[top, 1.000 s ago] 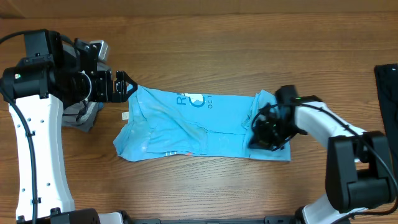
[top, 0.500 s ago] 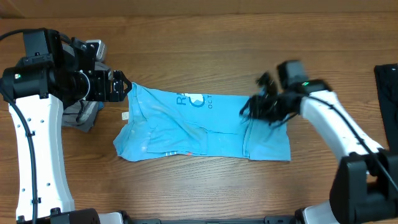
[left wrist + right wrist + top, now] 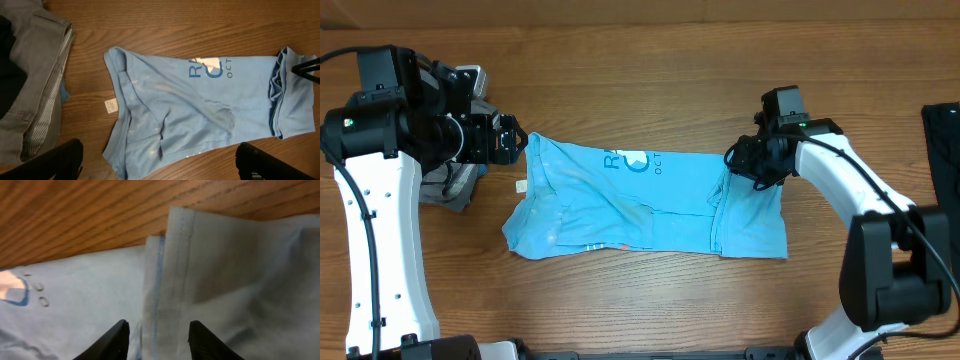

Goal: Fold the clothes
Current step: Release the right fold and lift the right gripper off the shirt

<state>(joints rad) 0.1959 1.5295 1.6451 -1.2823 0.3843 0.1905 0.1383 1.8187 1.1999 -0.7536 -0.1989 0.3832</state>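
Observation:
The sky-blue T-shirt (image 3: 620,205) of the clothes lies flat across the middle of the table, its right part folded over into a flap (image 3: 752,222). In the left wrist view the T-shirt (image 3: 200,100) shows blue lettering, and a small white tag (image 3: 110,105) sits by its left edge. My right gripper (image 3: 737,160) hovers at the flap's upper left corner. In the right wrist view it (image 3: 159,326) is open, its fingers astride the flap's stitched hem (image 3: 175,255). My left gripper (image 3: 515,140) stands open just off the shirt's upper left corner, holding nothing.
A grey garment (image 3: 450,185) lies under the left arm; in the left wrist view it (image 3: 30,85) shows a striped lining. A black garment (image 3: 945,135) lies at the table's right edge. Bare wood surrounds the shirt.
My right gripper has opened and let go of the shirt's right part, then moved up from the flap's lower area to its upper left corner. The left arm has barely moved.

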